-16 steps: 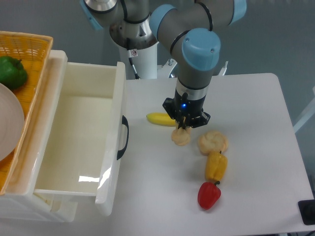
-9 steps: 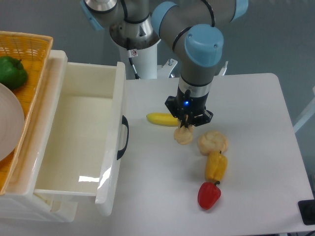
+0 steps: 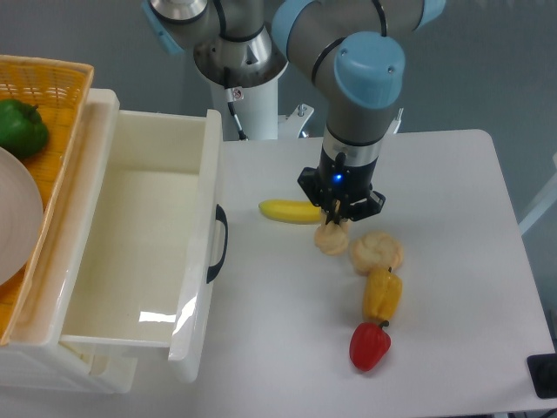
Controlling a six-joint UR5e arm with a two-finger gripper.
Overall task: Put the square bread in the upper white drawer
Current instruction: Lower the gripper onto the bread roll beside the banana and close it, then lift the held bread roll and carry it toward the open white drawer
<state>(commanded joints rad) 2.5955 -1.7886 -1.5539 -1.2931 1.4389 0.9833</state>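
The square bread point(image 3: 331, 240), a small pale-tan lumpy piece, sits between the tips of my gripper point(image 3: 335, 226), which points straight down and is shut on it well above the table. It hangs to the right of a banana and left of a puffier beige bun point(image 3: 377, 252). The upper white drawer point(image 3: 139, 335) stands pulled open at the left, deep and glossy, its inside bare and its dark handle point(image 3: 218, 243) facing the table. The arm hides the gripper's upper part.
A yellow banana point(image 3: 285, 211) lies left of the gripper. A yellow pepper point(image 3: 382, 294) and a red pepper point(image 3: 370, 346) lie below the bun. An orange wicker basket point(image 3: 52, 87) with a green pepper point(image 3: 21, 126) and a white plate sits above the drawer.
The gripper has shifted right and slightly up, and the square bread has moved with it, closer to the beige bun. Nothing else has moved.
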